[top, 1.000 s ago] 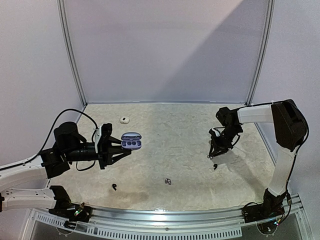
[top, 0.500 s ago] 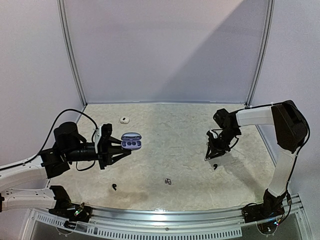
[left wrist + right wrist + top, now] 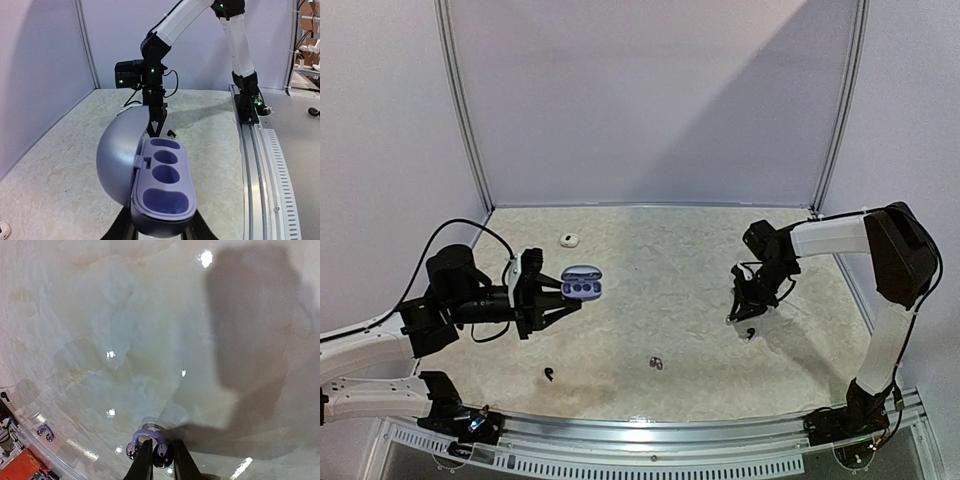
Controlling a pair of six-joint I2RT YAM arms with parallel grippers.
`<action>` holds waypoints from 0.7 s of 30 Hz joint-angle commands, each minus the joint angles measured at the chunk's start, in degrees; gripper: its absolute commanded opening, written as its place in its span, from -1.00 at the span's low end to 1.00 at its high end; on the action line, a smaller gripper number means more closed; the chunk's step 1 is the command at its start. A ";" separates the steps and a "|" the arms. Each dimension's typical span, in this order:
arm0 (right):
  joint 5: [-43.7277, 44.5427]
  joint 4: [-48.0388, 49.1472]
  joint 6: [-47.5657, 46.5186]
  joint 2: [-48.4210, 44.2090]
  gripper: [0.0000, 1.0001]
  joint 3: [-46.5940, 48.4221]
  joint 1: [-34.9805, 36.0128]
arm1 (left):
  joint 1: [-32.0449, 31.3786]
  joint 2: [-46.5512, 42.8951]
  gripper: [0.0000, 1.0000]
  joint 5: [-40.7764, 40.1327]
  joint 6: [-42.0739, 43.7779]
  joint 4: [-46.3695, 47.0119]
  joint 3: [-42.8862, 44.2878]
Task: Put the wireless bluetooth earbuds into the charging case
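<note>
Grips the open charging case (image 3: 582, 281) aloft, mid-left, in the left hand (image 3: 565, 296). Pinches a silvery earbud (image 3: 161, 455), right of centre, low by the counter (image 3: 150, 315), in the narrow right hand (image 3: 159, 465). Probably light and slick; best gripped across the bulb.

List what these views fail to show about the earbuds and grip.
- Right gripper: the full length of its fingers; the right wrist view's bottom edge cuts them off behind the tips.
- White object: too small in the top view to identify.
- Black earbud: tiny in top view, orientation unreadable.
</note>
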 commanded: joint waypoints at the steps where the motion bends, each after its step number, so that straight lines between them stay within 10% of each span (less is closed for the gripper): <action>1: 0.64 0.94 0.50 -0.90 -0.80 -1.05 0.76 | 0.79 -0.80 -1.00 -0.23 0.64 -0.85 -0.88; 21: 24.74 7.57 3.43 -11.69 -0.95 5.08 15.61 | 0.66 -0.70 -1.00 -7.92 -3.74 2.56 -1.12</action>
